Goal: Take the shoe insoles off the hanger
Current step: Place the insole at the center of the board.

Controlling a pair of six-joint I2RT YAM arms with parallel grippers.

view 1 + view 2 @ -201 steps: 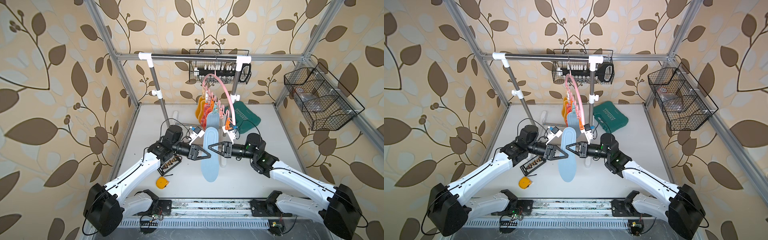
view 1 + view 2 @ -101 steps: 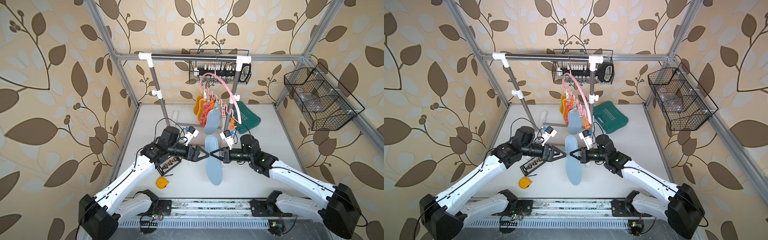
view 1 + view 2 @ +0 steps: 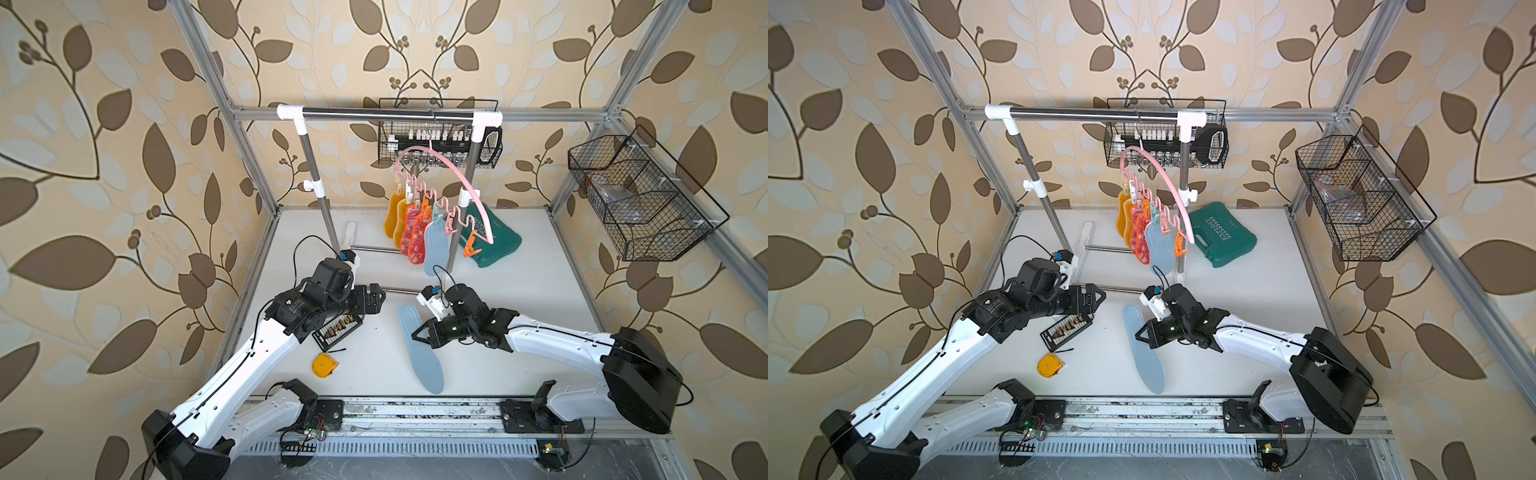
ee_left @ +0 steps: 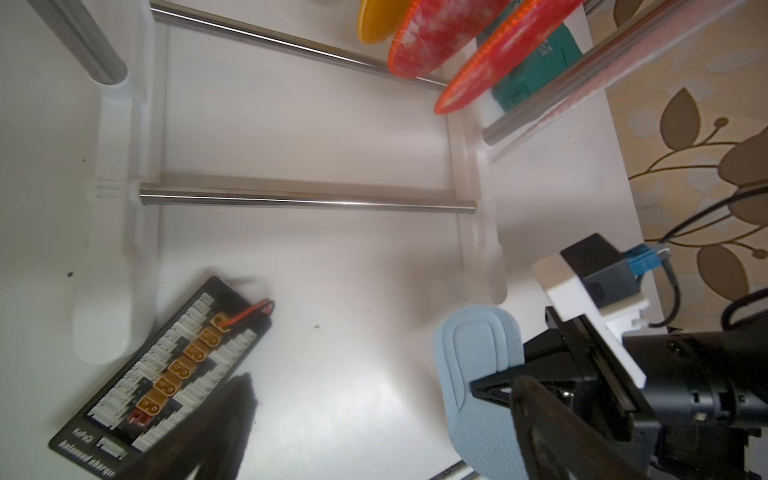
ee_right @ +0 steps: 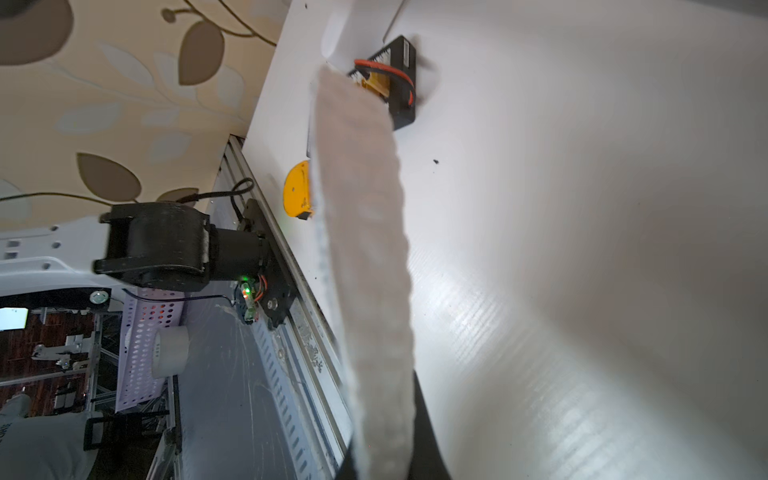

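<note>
**Blue insole off the hanger, carried low over the tabletop**
The left gripper (image 3: 379,298) has let go and drawn back from the hanger (image 3: 434,151); it is now wide open and empty above the board (image 3: 337,330). The right gripper (image 3: 417,335) stays clamped on the blue insole (image 3: 420,357), brought down over the tabletop (image 3: 519,291). Five insoles (image 3: 411,232) still hang clipped behind.

1. Pale blue-grey insole (image 3: 420,353): I log it off the hanger (image 3: 453,174), carried down near the desk (image 3: 519,299) front.
2. Right end effector (image 3: 417,335): lowered and drawn back, gripping it.
3. Left end effector (image 3: 379,297): now spread wide, pulled back leftward.
</note>
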